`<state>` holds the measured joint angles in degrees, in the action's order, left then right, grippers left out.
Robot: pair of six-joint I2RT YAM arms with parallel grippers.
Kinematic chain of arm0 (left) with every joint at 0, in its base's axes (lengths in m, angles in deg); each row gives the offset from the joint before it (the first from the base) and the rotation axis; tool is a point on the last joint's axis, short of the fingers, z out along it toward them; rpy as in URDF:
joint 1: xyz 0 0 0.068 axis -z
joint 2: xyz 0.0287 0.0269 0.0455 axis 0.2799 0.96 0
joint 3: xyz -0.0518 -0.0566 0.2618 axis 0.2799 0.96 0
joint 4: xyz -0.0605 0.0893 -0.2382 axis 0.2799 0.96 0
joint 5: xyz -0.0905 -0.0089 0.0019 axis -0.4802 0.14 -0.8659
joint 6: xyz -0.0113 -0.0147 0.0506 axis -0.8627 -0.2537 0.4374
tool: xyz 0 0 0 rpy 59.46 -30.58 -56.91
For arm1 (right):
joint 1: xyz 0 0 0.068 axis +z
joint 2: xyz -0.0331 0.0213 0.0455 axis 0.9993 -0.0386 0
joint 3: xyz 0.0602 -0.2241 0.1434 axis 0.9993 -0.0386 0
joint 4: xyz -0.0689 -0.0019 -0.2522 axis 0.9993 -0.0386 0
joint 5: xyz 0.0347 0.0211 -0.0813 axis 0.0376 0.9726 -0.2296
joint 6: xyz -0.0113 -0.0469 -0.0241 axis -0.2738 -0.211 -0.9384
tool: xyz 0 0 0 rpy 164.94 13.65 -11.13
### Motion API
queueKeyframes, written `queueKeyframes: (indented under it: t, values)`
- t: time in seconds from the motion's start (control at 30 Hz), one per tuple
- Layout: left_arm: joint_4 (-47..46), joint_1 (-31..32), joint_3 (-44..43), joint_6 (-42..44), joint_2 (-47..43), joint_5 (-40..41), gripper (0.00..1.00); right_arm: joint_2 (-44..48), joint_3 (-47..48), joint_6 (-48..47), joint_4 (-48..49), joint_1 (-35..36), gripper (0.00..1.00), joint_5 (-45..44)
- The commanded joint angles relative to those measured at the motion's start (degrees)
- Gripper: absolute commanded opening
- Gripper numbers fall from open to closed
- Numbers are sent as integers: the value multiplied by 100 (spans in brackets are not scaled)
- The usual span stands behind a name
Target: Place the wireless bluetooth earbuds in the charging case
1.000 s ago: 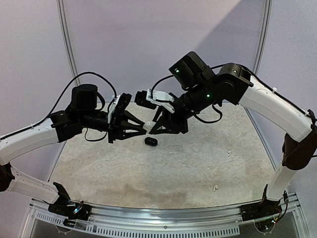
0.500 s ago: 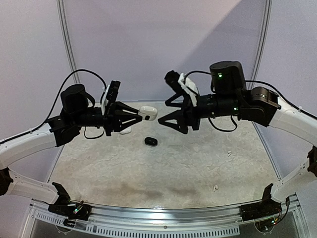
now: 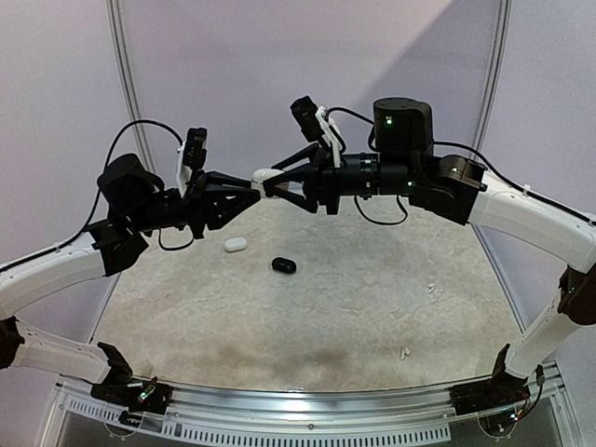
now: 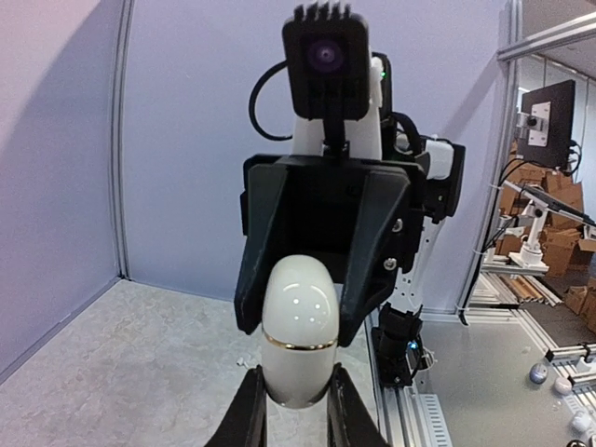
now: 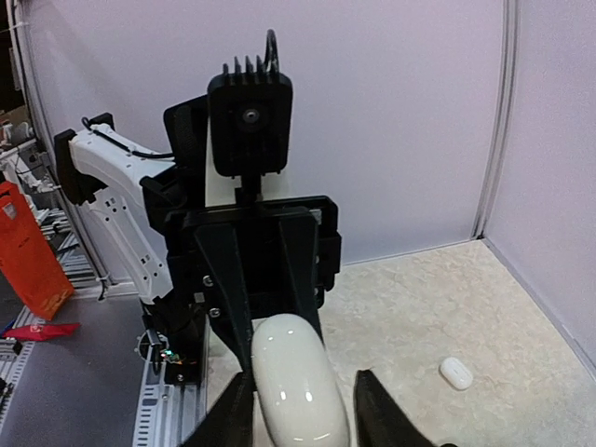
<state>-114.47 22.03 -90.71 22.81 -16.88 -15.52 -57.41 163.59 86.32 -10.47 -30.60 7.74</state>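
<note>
A shut white charging case (image 3: 264,173) with a gold seam hangs high above the table between both arms. My left gripper (image 3: 258,179) is shut on its lower half (image 4: 298,372). My right gripper (image 3: 272,182) faces it, its jaws open around the lid end (image 5: 296,382). In the right wrist view one finger touches the case, while a gap shows beside the other finger (image 5: 372,410). Two tiny white earbuds (image 3: 431,288) (image 3: 405,353) lie on the table at the right.
A second white case (image 3: 235,245) and a black case (image 3: 284,265) lie on the speckled table (image 3: 307,317) below the grippers. Purple walls stand at the back and sides. A metal rail (image 3: 298,410) carries the arm bases at the near edge.
The left arm raised the white case higher above the table. The right gripper swung round, opened wide, came onto the case's free end, and its jaws have narrowed.
</note>
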Motion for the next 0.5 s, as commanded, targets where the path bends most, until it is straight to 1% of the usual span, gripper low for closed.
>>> queueKeyframes:
  t: [0.0, 0.1, 0.17, 0.2, 0.27, 0.3, 0.33, 0.4, 0.47]
  values:
    - [-208, -40, 30, -165, -129, 14, 0, -73, 96, 215, 159, -54, 27, 656]
    - [-198, -49, 16, -181, -114, 32, 0, -14, -21, 237, 217, -74, 15, 697]
    - [-200, -49, 16, -173, -86, 24, 0, 12, -30, 265, 233, -87, 2, 736]
    - [-183, -49, 9, -151, -66, 12, 0, 26, -23, 268, 243, -85, 0, 751]
    - [-76, -41, -5, -3, -44, -17, 0, 40, -8, 213, 191, -91, 0, 743]
    - [5, -40, -10, 103, -43, -36, 3, 41, 1, 139, 136, -89, 0, 718]
    - [79, -40, -7, 214, -43, -99, 13, 29, 28, 77, 61, -89, 0, 698]
    - [275, -40, -23, 428, -22, -175, 43, -14, 141, -98, -136, -85, 0, 646]
    - [493, -40, -56, 631, 10, -262, 53, -107, 372, -405, -430, -42, 0, 588]
